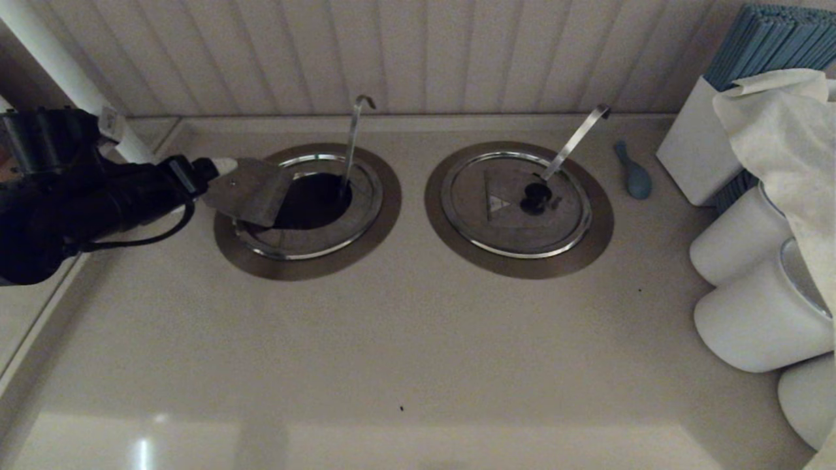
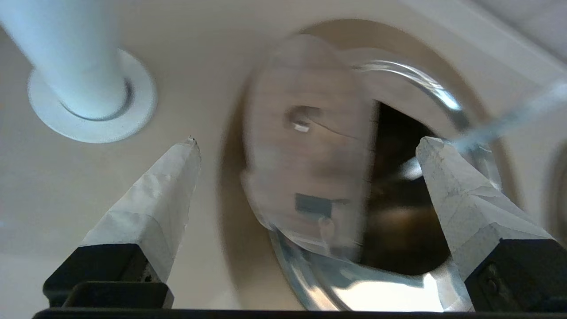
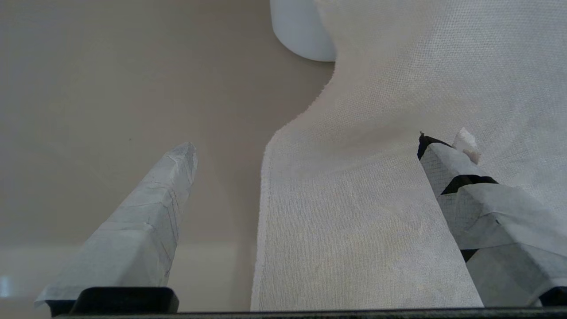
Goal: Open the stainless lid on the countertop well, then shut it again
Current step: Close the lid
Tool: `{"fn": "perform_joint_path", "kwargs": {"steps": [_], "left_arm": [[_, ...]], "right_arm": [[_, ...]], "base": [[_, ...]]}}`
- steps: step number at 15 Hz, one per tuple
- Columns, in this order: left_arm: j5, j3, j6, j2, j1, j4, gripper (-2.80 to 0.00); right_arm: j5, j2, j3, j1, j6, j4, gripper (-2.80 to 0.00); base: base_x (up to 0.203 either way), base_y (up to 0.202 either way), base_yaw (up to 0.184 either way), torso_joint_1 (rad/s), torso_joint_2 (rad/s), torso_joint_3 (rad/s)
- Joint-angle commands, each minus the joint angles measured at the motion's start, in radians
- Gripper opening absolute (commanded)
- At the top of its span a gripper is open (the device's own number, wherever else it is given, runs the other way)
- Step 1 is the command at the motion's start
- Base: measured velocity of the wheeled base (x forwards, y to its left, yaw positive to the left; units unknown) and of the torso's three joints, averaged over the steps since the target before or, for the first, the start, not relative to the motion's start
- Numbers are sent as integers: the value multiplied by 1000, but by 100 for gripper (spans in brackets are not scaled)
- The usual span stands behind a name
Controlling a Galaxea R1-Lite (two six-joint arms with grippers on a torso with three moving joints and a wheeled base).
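The countertop well [image 1: 372, 235] with the bronze ring lies at the left. Its thin hook-topped handle [image 1: 353, 140] rises from the dark opening [image 1: 313, 199]. The stainless lid [image 1: 248, 190] is tipped up over the well's left side, so the hole is uncovered. My left gripper [image 1: 222, 171] sits just left of the raised lid. In the left wrist view the gripper [image 2: 310, 141] is open, and the blurred lid [image 2: 305, 186] lies in the gap, touching neither finger. The right gripper [image 3: 305, 142] is open above a white cloth [image 3: 376, 199] and is out of the head view.
The twin well [image 1: 519, 209] on the right is covered, with a wide strip handle [image 1: 575, 140]. A blue spoon [image 1: 633, 173], white canisters [image 1: 744, 241] and a draped cloth [image 1: 784, 111] crowd the right side. A white pole [image 1: 59, 65] stands behind the left arm.
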Motion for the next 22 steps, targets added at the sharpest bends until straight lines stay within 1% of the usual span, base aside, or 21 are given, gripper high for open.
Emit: {"fn": "perform_joint_path", "kwargs": {"steps": [1,7,12,14,16,22], "left_arm": [[2,2,-2,61,1,-22,0],[-12,-23,-8,85,-2,-24,0],[-23,-35,-18,57,-13,-24,0],[-39,-41,-62,47,-28,-24,0],[-56,-45,-68,35,-47,-23,0],[-55,-61,-77,8,-107,-23,0]], "right_arm": [[0,1,0,-1,0,0,0],[0,1,0,0,0,0,0],[0,1,0,0,0,0,0],[0,1,0,0,0,0,0],[0,1,0,0,0,0,0],[0,1,0,0,0,0,0]], "base": [[0,0,0,0,0,0],[0,0,0,0,0,0],[0,0,0,0,0,0],[0,0,0,0,0,0],[0,0,0,0,0,0],[0,0,0,0,0,0]]}}
